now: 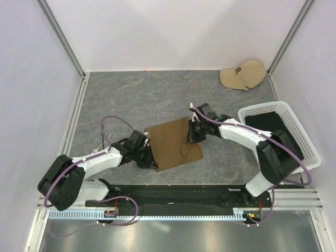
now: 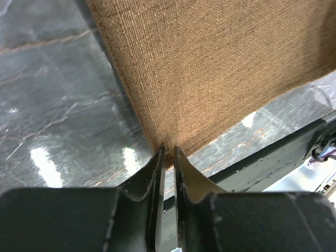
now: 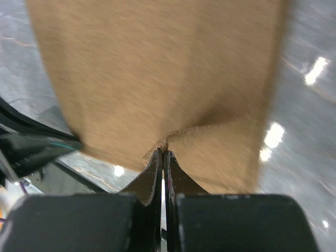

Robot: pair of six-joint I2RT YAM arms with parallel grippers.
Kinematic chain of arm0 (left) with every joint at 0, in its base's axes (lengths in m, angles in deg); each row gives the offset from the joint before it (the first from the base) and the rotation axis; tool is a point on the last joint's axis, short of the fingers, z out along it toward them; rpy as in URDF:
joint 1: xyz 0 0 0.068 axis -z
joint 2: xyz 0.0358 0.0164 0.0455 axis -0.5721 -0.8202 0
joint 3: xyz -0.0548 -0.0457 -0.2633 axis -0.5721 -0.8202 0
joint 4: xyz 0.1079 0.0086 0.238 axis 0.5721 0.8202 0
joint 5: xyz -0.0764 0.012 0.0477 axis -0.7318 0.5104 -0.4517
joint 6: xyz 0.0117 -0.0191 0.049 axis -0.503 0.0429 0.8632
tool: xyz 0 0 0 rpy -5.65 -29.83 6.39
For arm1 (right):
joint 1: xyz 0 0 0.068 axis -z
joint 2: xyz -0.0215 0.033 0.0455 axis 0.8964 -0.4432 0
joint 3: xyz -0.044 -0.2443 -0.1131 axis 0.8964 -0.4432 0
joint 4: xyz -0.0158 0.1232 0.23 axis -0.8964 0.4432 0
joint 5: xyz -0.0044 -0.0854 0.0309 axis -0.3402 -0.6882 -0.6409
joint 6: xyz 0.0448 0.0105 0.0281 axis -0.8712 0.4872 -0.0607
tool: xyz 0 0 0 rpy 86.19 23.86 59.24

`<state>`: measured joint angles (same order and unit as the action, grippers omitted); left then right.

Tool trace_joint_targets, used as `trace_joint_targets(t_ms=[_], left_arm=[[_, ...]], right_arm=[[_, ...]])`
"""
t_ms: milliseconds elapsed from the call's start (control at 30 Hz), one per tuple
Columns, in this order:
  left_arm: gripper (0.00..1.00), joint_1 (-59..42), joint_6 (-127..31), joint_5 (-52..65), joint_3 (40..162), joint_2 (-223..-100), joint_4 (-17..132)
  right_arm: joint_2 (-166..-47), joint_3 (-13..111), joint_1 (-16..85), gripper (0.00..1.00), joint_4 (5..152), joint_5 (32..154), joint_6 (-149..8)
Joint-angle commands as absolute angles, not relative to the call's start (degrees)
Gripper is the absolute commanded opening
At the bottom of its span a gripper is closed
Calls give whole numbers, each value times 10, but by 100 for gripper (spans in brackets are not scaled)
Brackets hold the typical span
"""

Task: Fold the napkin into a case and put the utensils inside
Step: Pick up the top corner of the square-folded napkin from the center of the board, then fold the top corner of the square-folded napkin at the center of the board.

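Centrally on the grey marbled table (image 1: 121, 100), an olive-brown napkin (image 1: 170, 143) lies mostly flat between two robot arms. The left gripper (image 2: 168, 152) is clenched on the napkin's near-left corner. The right gripper (image 3: 163, 152) is pinched tight on the cloth's right edge, where a small fold rises. Metal utensils are visible beside the left arm. A white mesh basket (image 1: 310, 152) sits to the right, and a beige cap (image 1: 243, 74) lies at the far corner. To fold well, the left gripper should probably stay low and hold the cloth taut while the right carries its held edge evenly across so the layers line up.
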<state>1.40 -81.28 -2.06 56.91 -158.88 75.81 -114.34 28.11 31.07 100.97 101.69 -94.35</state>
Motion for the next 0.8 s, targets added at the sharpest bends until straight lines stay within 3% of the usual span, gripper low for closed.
trace_joint_targets(t_ms=[0, 333, 533, 767], left_arm=[[18, 13, -831, -19, 556, -1569, 737], [19, 13, -845, -22, 550, -1568, 716], [25, 12, -861, -21, 556, -1512, 754], [22, 12, -878, -7, 552, -1492, 768]], right_arm=[[-1227, 359, 276, 0, 966, 1037, -972], [-1370, 524, 238, 0, 962, 1060, -987], [-1398, 554, 238, 0, 959, 1074, -992], [-1408, 568, 237, 0, 959, 1083, -997]])
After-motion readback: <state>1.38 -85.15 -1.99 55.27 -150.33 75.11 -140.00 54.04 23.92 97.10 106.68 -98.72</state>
